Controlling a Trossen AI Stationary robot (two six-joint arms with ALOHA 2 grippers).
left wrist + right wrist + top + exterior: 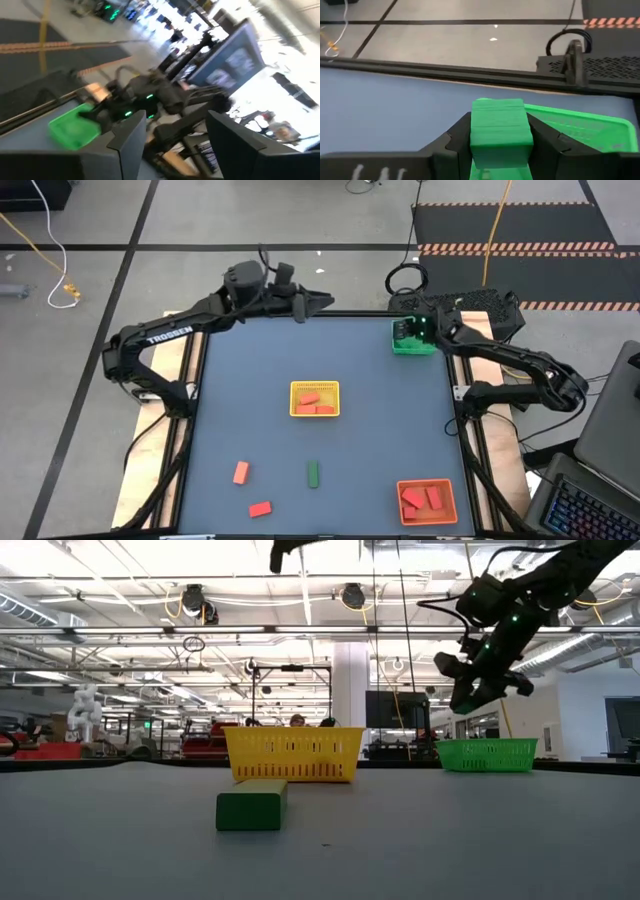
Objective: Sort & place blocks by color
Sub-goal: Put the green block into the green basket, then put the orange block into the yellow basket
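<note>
My right gripper [500,150] is shut on a green block [500,131] and hovers over the green tray [412,340] at the table's far right; the low view shows it [478,690] above that tray [487,753]. My left gripper [175,145] is open, holds nothing and is raised over the far edge [312,301]. A green bar [313,473] lies flat near the front, also in the low view [250,808]. An orange-red block [241,472] and a red block [260,508] lie at the near left. My right gripper pinches the green block between its two fingers, one on each of its side faces [476,135]. The fingers slant downward from the table's right side. The block is lifted clear, above the green tray's rim [580,125].
The yellow tray [315,398] at mid-table holds orange-red blocks. The orange tray [428,500] at the near right corner holds red blocks. Bare table lies between the trays and along the left side. A laptop [600,480] sits off the table's right.
</note>
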